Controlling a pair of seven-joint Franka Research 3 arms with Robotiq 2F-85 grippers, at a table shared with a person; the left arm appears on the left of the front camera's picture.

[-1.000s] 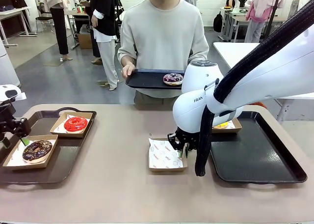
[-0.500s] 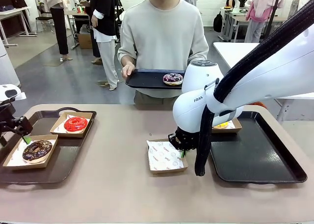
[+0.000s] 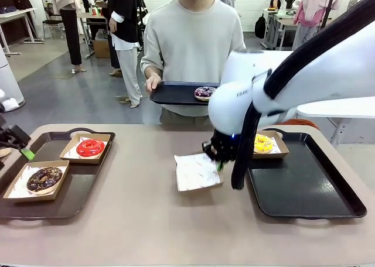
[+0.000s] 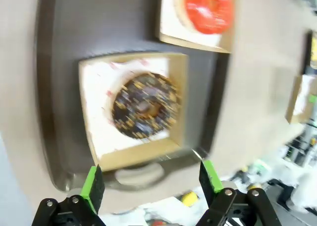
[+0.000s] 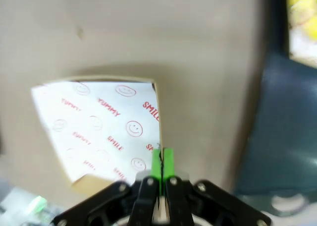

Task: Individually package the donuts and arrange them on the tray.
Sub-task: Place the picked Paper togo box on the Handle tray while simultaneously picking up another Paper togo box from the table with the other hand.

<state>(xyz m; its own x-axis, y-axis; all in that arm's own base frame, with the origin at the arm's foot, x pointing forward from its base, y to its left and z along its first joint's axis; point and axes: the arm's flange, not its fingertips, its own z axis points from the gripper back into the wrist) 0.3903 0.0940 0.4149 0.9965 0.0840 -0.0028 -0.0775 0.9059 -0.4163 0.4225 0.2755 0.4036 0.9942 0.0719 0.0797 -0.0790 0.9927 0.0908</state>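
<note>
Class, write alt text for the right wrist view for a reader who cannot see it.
The right pincer, shut, pinches the edge of an empty box lined with white paper printed in red, tilted over a beige table. A dark tray lies beside it.

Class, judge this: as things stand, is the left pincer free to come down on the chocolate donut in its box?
Probably yes. The left pincer is open, and the chocolate donut lies uncovered in its box ahead of the fingers, with nothing between them.
</note>
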